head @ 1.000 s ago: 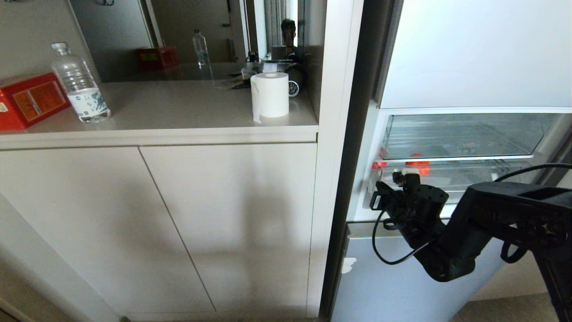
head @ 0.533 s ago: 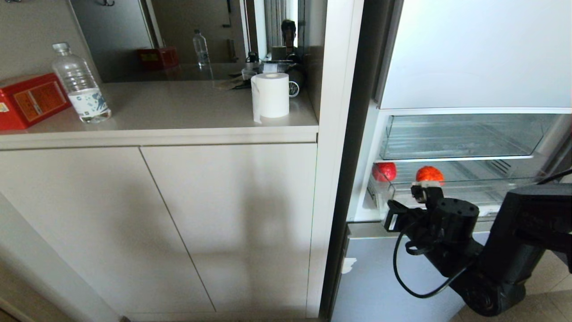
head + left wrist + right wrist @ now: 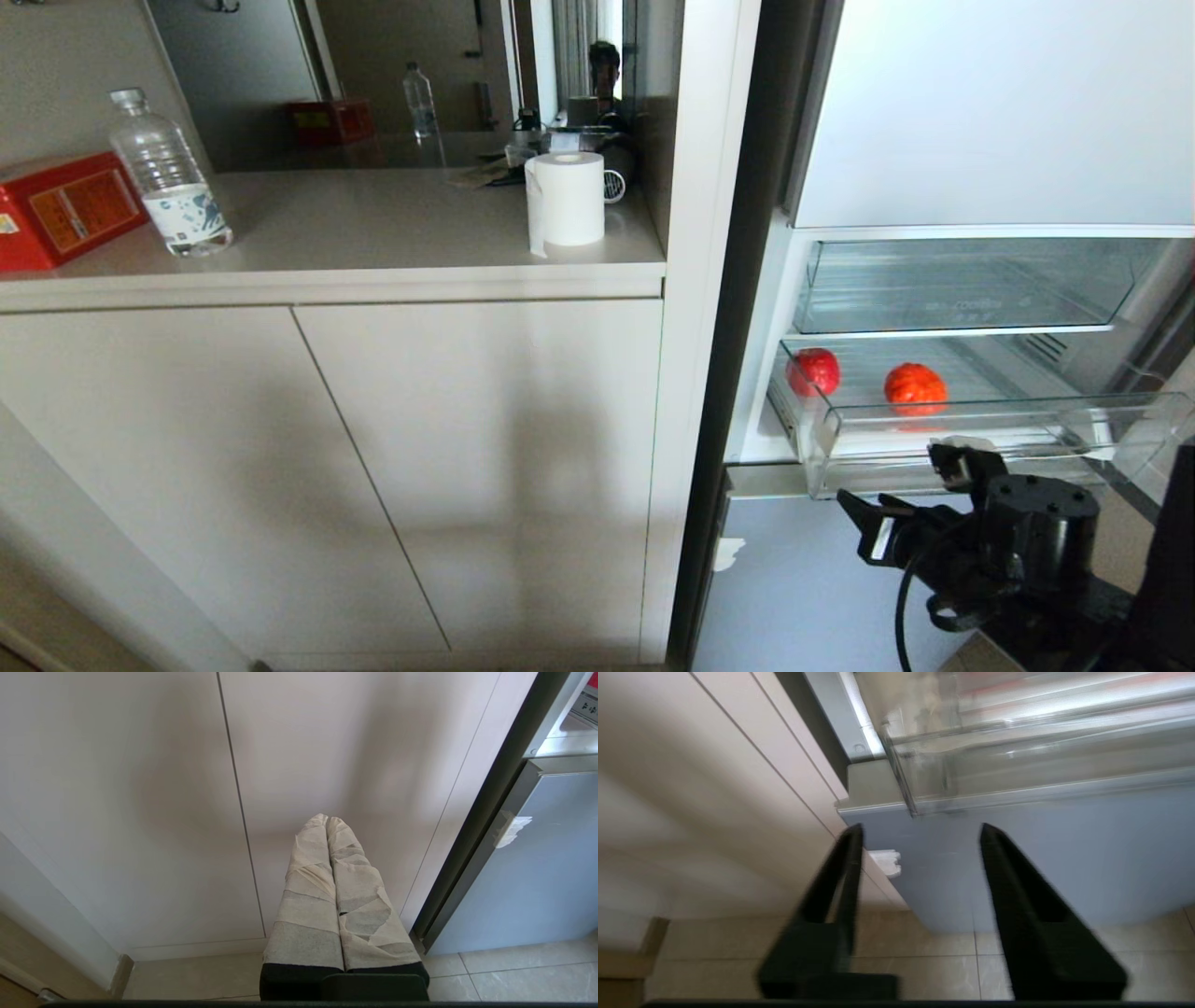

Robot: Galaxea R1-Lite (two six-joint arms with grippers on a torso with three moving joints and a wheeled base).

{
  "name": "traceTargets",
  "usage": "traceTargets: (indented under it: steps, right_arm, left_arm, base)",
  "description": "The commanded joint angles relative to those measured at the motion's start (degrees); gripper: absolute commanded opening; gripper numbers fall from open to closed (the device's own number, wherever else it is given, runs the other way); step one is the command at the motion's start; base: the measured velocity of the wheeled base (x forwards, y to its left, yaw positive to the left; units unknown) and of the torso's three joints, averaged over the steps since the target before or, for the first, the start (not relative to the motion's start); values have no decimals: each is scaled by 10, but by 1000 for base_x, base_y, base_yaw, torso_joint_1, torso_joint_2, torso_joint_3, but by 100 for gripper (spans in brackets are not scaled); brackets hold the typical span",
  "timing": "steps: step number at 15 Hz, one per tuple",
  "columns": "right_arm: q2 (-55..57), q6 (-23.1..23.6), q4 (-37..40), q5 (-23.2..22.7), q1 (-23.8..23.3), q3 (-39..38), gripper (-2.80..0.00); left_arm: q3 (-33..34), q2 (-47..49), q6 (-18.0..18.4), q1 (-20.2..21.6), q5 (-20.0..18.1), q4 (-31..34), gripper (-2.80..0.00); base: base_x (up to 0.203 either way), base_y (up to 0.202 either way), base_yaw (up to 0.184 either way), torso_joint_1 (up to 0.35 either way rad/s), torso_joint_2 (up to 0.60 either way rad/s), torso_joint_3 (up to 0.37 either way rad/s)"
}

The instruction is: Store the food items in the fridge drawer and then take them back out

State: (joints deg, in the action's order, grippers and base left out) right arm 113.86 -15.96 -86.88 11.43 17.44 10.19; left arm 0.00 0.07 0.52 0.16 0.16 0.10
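Two end effectors, one active. Right end effector (image 3: pixel 910 499) sits nearest, low in front of the fridge (image 3: pixel 990 112), just below and clear of the drawer lip; fingers (image 3: pixel 840 868) spread, nothing between them. Left end effector (image 3: pixel 327 826) parked facing the beige cabinet doors (image 3: pixel 327 467), taped fingers pressed together.

Fridge drawer (image 3: pixel 971 439) stands pulled out, lower of the two clear bins, ribbed floor, thick front lip. Shorter clear bin (image 3: pixel 952 280) above looks empty.

Two food items lie on the drawer floor: a glossy dark-red round fruit (image 3: pixel 814 371) at the left corner, and an orange-red round one (image 3: pixel 915 385) near the middle, well apart. Both round, likely to roll.

Judgement: storing looks done, drawer open for retrieval. Next move calls for lifting the right end effector over the lip, dropping onto the nearer orange-red fruit, closing gently.

Farther left, bench (image 3: pixel 373 233) carries a paper roll (image 3: pixel 565 198), water bottle (image 3: pixel 170 175), red box (image 3: pixel 61 210).
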Motion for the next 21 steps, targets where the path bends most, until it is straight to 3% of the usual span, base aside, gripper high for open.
traceTargets:
  steps: [1, 3, 5, 8, 10, 12, 16, 21]
  right_arm:
    - [-119, -3, -8, 0, 1, -57, 0]
    - [-201, 18, -1, 1, -20, -68, 0]
    - [-226, 67, 56, 0, -83, -12, 0]
    - [-237, 105, 243, -23, -149, 148, 0]
    - [-233, 119, 400, -75, -186, 252, 0]
    - [-192, 125, 484, -113, -212, 334, 0]
    - [-77, 159, 517, -142, -249, 412, 0]
    - [-11, 165, 608, -157, -264, 513, 0]
  left_arm:
    - [0, 0, -1, 0, 0, 0, -280]
    - [0, 0, 0, 0, 0, 0, -280]
    - [0, 0, 0, 0, 0, 0, -280]
    - [0, 0, 0, 0, 0, 0, -280]
    - [0, 1, 0, 0, 0, 0, -280]
    - [0, 1, 0, 0, 0, 0, -280]
    - [0, 0, 0, 0, 0, 0, -280]
    - [0, 1, 0, 0, 0, 0, -280]
  base:
    - [0, 0, 0, 0, 0, 0]
    - [0, 0, 0, 0, 0, 0]
    - [0, 0, 0, 0, 0, 0]
    - [0, 0, 0, 0, 0, 0]
    - [0, 0, 0, 0, 0, 0]
    - [0, 0, 0, 0, 0, 0]
    - [0, 0, 0, 0, 0, 0]
    - [0, 0, 0, 0, 0, 0]
